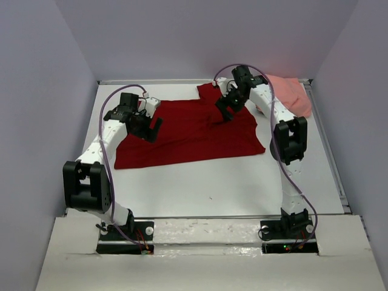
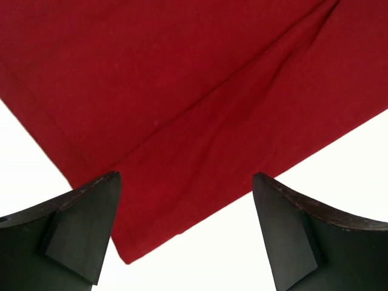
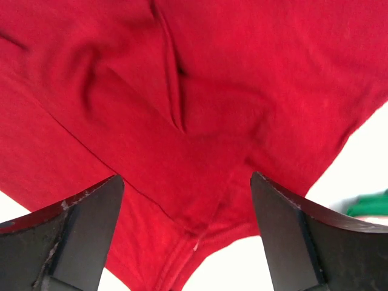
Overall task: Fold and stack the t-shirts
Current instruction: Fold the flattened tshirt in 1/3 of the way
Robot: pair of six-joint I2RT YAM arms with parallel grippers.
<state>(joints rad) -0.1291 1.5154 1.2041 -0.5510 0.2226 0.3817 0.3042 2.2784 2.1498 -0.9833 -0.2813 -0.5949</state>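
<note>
White tabletop (image 1: 242, 182) bears the dark red t-shirt (image 1: 188, 133) beneath left fingers (image 2: 85, 230) and right fingers (image 3: 85, 236), both spread empty.

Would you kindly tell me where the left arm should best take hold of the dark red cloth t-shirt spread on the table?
Probably the pointed corner of the dark red cloth t-shirt, from straight above with the open left gripper. The cloth lies flat on the white table, so only an edge can be pinched, and this corner sits between the fingers.

White tabletop (image 1: 212, 188), pale grey-lilac walls (image 1: 200, 36) on three sides, even bright light
</note>
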